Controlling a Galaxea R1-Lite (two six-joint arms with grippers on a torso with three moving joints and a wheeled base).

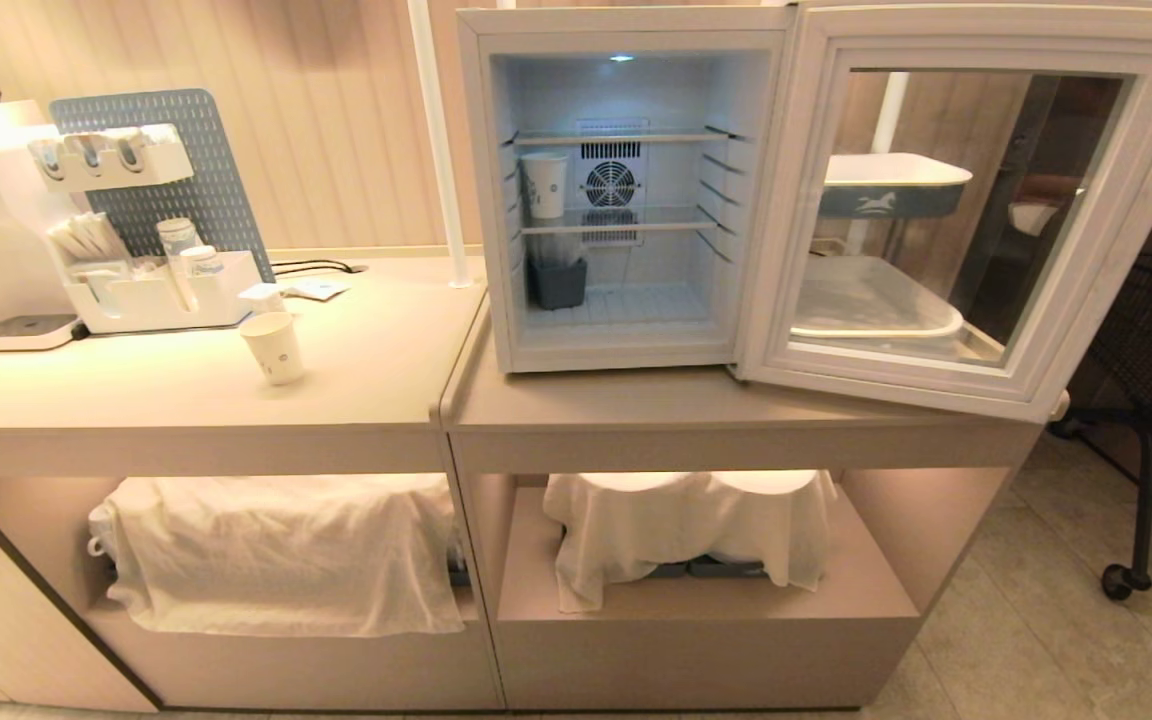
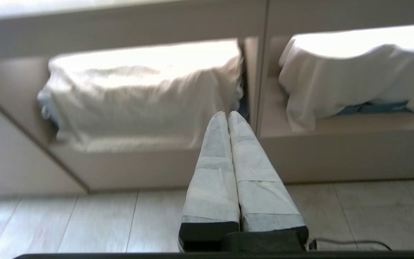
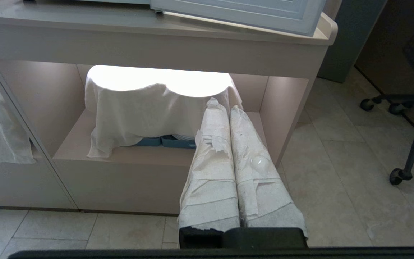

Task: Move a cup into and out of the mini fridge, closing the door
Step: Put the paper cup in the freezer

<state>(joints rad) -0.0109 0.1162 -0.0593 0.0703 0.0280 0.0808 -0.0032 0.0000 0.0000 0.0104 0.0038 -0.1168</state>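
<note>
Open mini fridge with a paper cup on its middle shelf, both arms low and empty.

The white box-shaped mini fridge (image 1: 626, 190) stands on the beige counter (image 1: 686, 400), lit inside, with a round rear fan behind its wire shelves. Its pale-framed door with a glass window (image 1: 956, 200) is swung wide to the right. The small tapered white paper cup with a blue print (image 1: 544, 185) stands upright on the middle shelf, at the left side near the wall. A second similar white paper cup (image 1: 274, 347) stands on the counter to the left, in front of a white organiser tray (image 1: 151, 300). The left gripper (image 2: 227, 114) and the right gripper (image 3: 221, 106), both wrapped in white tape, hang low before the cloth-covered cabinet shelves, jaws pressed together on nothing.
</note>
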